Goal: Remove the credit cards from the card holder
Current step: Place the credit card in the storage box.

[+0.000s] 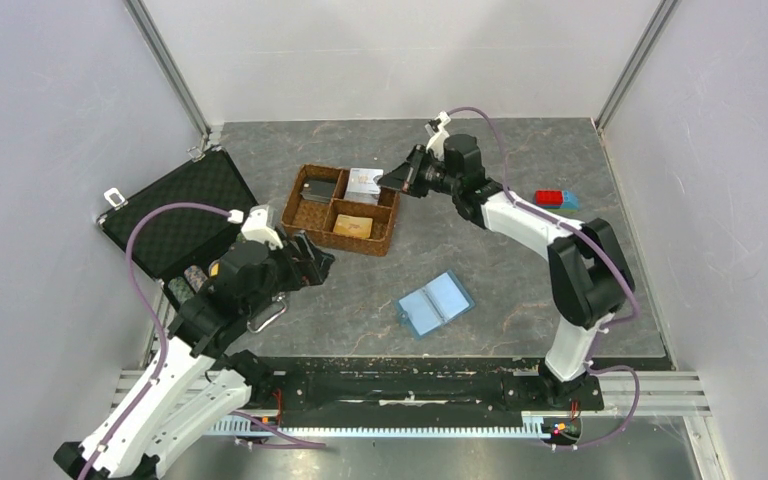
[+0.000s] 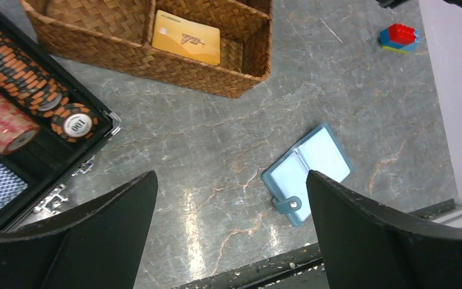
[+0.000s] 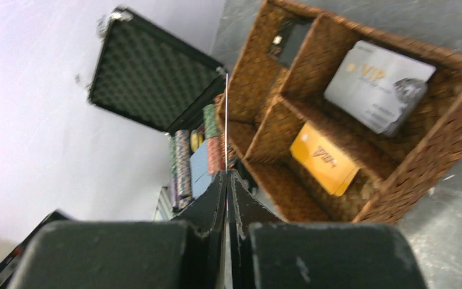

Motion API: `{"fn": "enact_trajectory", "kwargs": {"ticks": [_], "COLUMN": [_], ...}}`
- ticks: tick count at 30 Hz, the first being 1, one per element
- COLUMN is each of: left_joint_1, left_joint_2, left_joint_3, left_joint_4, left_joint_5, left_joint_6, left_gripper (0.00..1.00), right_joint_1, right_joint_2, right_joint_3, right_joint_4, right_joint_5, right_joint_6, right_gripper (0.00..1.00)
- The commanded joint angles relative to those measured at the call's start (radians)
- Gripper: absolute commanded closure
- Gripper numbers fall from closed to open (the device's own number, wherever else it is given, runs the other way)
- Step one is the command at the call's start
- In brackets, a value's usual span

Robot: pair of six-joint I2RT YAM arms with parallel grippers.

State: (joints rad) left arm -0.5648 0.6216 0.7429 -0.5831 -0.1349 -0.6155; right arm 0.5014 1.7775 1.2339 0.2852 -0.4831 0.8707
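Right gripper (image 3: 227, 176) clamped on a thin credit card (image 3: 225, 120) seen edge-on, over the wicker tray (image 3: 439, 144); an orange card (image 3: 323, 158) lies in one of the tray's compartments. Left gripper (image 2: 228, 177) spread wide; the card holder (image 2: 307, 174) lies open on the table (image 2: 216, 120).

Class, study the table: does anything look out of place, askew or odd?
The card holder lies open and askew on the table. Red and blue toy bricks at the right belong to nothing else here. The right gripper pinches a thin card edge-on near the wicker tray.
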Motion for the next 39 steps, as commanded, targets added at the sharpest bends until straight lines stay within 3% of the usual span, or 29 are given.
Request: {"fn": "enact_trajectory", "kwargs": {"ticks": [1, 12, 39], "left_joint_1": [0.002, 0.002, 0.002], "left_joint_2": [-0.061, -0.110, -0.123], "left_joint_3": [0.046, 0.052, 0.047], "left_joint_4": [-0.082, -0.126, -0.127], "left_joint_5": [-0.092, -0.097, -0.103], "left_joint_6": [0.088, 0.121, 0.116], "left_gripper": [0.00, 0.00, 0.00], "right_joint_1": [0.015, 0.057, 0.058], "right_joint_2": [0.105, 0.324, 0.497], "right_joint_3": [0.166, 0.342, 0.468], "right_joint_4": [-0.159, -0.166, -0.150], "right_joint_5": [0.098, 0.191, 0.224], "right_joint_6": [-0.043, -0.013, 0.026], "right_gripper": [1.00, 1.00, 1.00]}}
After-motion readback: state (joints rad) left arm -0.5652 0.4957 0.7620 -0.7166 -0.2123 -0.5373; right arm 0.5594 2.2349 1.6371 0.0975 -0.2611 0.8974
